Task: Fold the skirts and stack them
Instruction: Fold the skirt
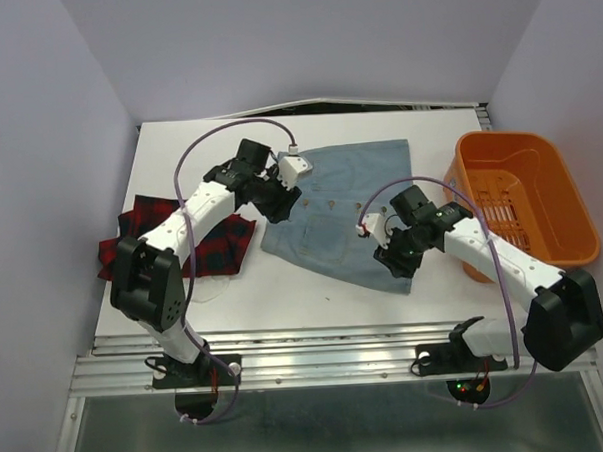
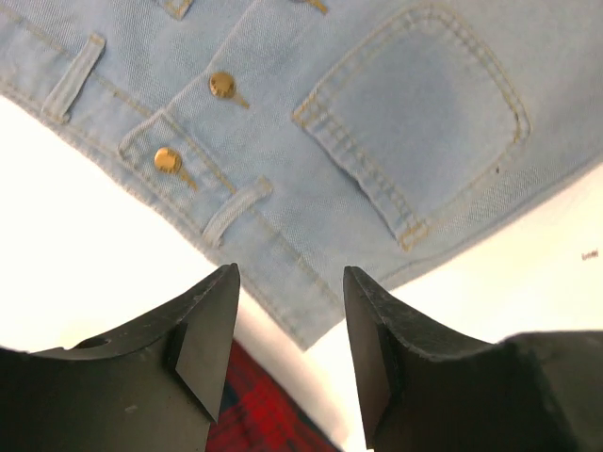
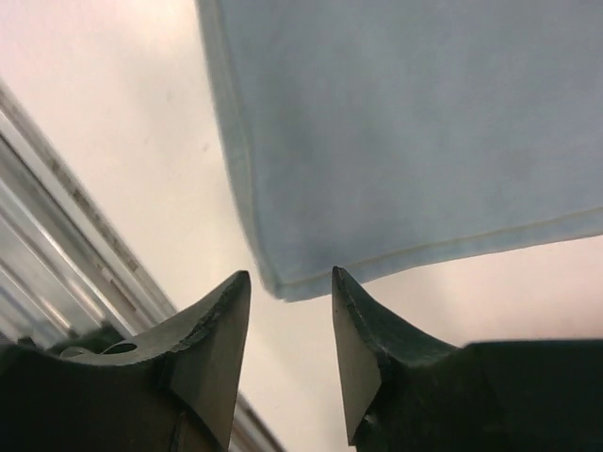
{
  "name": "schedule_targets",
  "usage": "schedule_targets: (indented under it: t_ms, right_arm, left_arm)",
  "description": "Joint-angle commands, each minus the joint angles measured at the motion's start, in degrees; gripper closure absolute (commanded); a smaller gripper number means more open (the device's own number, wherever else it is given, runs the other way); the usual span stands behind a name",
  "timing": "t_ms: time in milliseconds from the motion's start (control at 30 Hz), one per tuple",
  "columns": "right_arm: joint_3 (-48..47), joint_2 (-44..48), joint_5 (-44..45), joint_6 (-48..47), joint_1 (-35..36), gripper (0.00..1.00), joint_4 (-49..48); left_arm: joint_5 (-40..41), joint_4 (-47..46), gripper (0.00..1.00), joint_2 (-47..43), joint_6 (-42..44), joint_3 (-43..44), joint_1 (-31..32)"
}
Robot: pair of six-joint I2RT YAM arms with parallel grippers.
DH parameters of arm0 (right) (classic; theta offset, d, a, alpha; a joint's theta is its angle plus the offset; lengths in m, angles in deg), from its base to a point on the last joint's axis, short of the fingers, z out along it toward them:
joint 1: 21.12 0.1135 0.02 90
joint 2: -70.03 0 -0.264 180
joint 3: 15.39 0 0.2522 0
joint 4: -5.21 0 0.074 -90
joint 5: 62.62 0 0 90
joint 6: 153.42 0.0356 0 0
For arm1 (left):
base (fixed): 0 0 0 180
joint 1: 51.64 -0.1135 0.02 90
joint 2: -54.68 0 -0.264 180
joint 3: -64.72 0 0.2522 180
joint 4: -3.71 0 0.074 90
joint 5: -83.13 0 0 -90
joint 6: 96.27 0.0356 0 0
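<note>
The light blue denim skirt (image 1: 346,209) lies spread flat mid-table, its buttons (image 2: 223,86) and pocket (image 2: 415,104) facing up. My left gripper (image 1: 281,205) is open and empty, hovering at the skirt's left waistband corner (image 2: 306,334). My right gripper (image 1: 391,262) is open and empty just above the skirt's near right hem corner (image 3: 275,285). The red-and-black plaid skirt (image 1: 177,241) lies crumpled at the left under my left arm, and also shows in the left wrist view (image 2: 268,410). I cannot make out the white skirt against the white table.
An orange plastic tub (image 1: 542,225) stands at the right edge, close beside my right arm. The table's metal front rail (image 1: 316,335) runs on the near side of the right gripper. A dark gap (image 1: 376,106) runs along the back edge.
</note>
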State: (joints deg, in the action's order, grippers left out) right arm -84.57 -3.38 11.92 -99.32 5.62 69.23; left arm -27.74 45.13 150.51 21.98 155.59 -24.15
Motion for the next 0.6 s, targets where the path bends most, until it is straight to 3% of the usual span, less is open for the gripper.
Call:
schedule_targets:
  t_ms: [0,167,400,567]
  right_arm:
    - [6.0,1.7,-2.4,-2.0,2.0,0.55,7.0]
    - [10.0,2.8,0.9,-2.4,4.3,0.54,3.5]
    - [13.6,2.1,3.4,-1.9,6.2,0.51,-1.1]
    - [16.3,1.6,6.4,-1.3,7.3,0.52,-4.9]
  left_arm:
    - [-2.5,4.2,0.40,-1.9,5.0,-4.3,-3.2]
    - [-5.2,5.0,0.40,-4.2,6.3,-6.8,-7.4]
    - [-3.5,5.7,0.40,-6.4,9.0,-9.6,-7.9]
    - [-5.4,6.6,0.41,-10.7,18.0,-13.8,-7.8]
